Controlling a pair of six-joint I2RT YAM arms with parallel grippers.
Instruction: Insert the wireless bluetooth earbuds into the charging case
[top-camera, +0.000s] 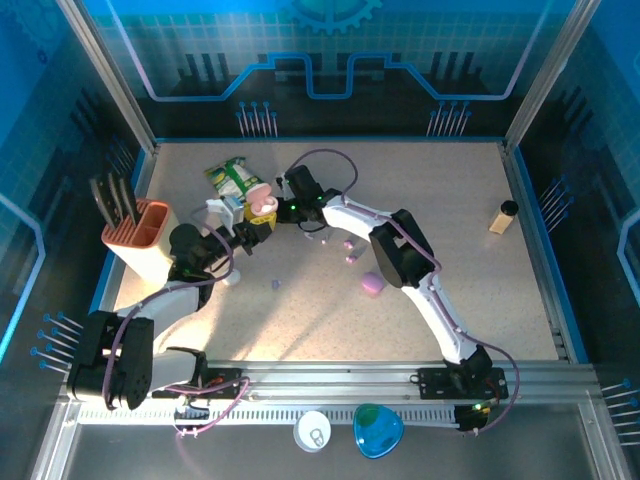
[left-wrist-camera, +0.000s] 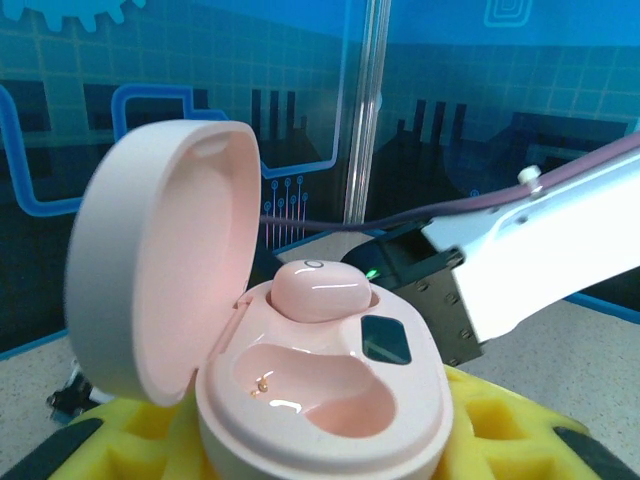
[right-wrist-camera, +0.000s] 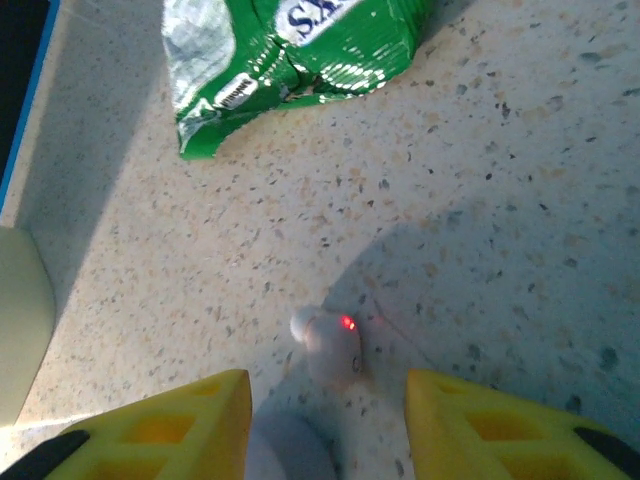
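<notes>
**Top view.** Left claw (top-camera: 252, 222) holds the pink case (top-camera: 263, 207) above the table (top-camera: 450, 300), at 11 o'clock from table centre. Right claw (top-camera: 286, 208) is just beside the case, at its 3 o'clock. A loose bud lies by the right claw at 11 o'clock.

**Left wrist view.** Case is open, lid up at 9 o'clock. Pink bud (left-wrist-camera: 318, 290) is seated in the far socket. Near socket (left-wrist-camera: 310, 385) is empty. Left claw is closed on the case body, with its yellow fingers (left-wrist-camera: 520, 430) under it.

**Right wrist view.** White bud (right-wrist-camera: 330, 345), red light on, lies on the table just beyond the fingertips (right-wrist-camera: 170, 430). Bag (right-wrist-camera: 290, 60) is at 12 o'clock. Right claw is partly open and grips nothing that I can see.

**Judgement.** The step in hand is picking up a bud for the empty socket. Next move: lower, centre on the white bud, close gently, then carry it to the near socket.
</notes>
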